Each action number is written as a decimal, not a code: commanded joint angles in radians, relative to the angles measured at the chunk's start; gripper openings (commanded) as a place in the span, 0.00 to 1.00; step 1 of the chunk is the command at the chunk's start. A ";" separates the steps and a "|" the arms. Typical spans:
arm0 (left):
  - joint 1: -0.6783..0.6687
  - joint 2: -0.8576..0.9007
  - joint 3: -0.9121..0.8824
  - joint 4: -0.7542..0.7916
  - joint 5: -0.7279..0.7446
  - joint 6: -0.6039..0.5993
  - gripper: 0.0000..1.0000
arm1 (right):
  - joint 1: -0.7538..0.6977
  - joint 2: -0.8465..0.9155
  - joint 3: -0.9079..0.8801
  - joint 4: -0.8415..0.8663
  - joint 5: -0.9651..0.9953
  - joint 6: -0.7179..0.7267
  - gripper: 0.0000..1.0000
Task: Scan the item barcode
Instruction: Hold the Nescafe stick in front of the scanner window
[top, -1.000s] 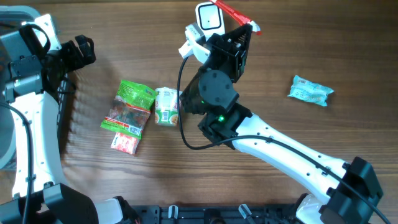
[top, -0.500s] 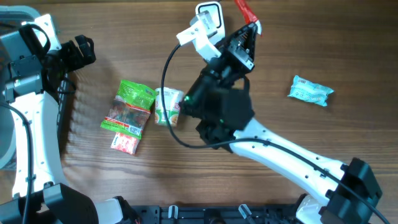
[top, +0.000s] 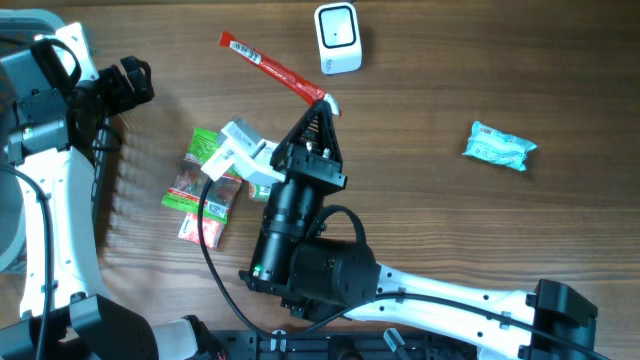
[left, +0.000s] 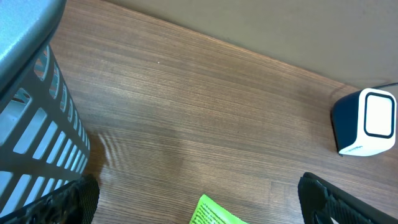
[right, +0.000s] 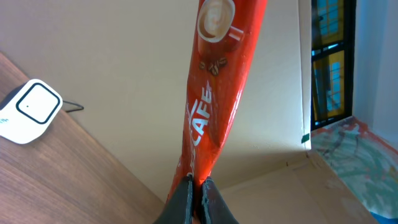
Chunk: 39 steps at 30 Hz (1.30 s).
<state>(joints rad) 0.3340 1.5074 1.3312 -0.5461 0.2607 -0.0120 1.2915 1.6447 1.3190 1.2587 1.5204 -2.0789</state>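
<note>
The item is a long red coffee stick sachet (top: 270, 68). It slants over the table, left of and below the white barcode scanner (top: 337, 38). My right gripper (top: 323, 106) is shut on its lower right end. In the right wrist view the sachet (right: 214, 93) stands up from the shut gripper (right: 199, 190), with the scanner (right: 28, 112) far off at the left on the wood. My left gripper (top: 125, 85) is open at the far left with nothing between its fingers. The left wrist view shows the scanner (left: 367, 121) at the right edge.
A green snack packet (top: 205, 160) and a red-and-white one (top: 200, 228) lie left of centre, partly under my right arm. A pale blue packet (top: 498, 146) lies at the right. A grey slatted basket (left: 31, 124) stands at the left edge.
My right arm has swung and turned its wrist. The red sachet moved from the scanner's right side down and to the left. The right gripper's camera mount now partly covers the small packets. The left arm has not moved.
</note>
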 joint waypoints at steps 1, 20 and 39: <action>0.005 0.000 0.012 0.003 0.011 0.005 1.00 | 0.002 0.001 0.002 0.014 -0.002 -0.031 0.04; 0.005 0.000 0.012 0.003 0.011 0.005 1.00 | -0.467 0.001 0.001 -0.787 -0.114 0.356 0.04; 0.005 0.000 0.012 0.003 0.012 0.005 1.00 | -0.760 0.001 0.312 -2.098 -1.646 2.195 0.04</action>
<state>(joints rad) 0.3340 1.5074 1.3312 -0.5461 0.2607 -0.0120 0.5598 1.6512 1.5215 -0.8215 0.0864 0.0021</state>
